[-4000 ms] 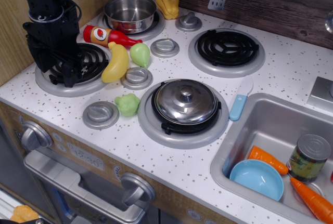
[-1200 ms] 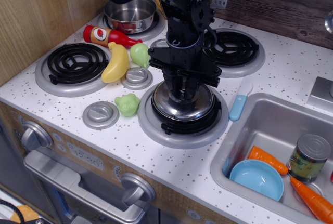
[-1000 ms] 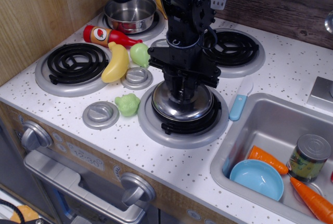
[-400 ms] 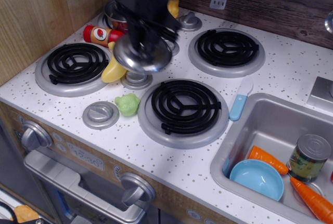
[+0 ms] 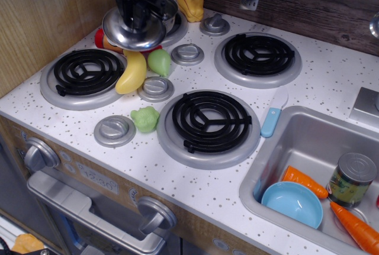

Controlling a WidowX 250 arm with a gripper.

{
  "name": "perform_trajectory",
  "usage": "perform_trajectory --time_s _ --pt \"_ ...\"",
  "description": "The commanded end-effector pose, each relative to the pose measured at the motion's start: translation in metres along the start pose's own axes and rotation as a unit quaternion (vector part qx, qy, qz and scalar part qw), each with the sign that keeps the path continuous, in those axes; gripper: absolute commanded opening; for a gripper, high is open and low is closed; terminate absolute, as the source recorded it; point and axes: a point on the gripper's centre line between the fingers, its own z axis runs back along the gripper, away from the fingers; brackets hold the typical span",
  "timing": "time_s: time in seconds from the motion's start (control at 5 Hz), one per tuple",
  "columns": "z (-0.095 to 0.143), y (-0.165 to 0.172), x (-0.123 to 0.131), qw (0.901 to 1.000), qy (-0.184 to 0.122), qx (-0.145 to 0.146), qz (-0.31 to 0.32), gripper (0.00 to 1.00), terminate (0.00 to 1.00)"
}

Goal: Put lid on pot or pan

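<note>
Banana (image 5: 133, 72), pear (image 5: 159, 62), blue bowl (image 5: 292, 203)

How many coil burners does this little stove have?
4, though one is mostly hidden. Front left burner, front centre burner, back right burner, and a back left one whose rim peeks out behind the lid that the gripper holds.
</note>
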Motion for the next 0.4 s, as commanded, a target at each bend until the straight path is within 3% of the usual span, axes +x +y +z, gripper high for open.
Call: perform_trajectory --time_s 0.0,0.2 --pt "0.004 0.032 0.028 0.9985 -0.041 0.019 -0.031 0.00 0.00" --pt "0.003 0.039 0.042 0.9972 -0.054 0.026 -0.045 0.00 0.00"
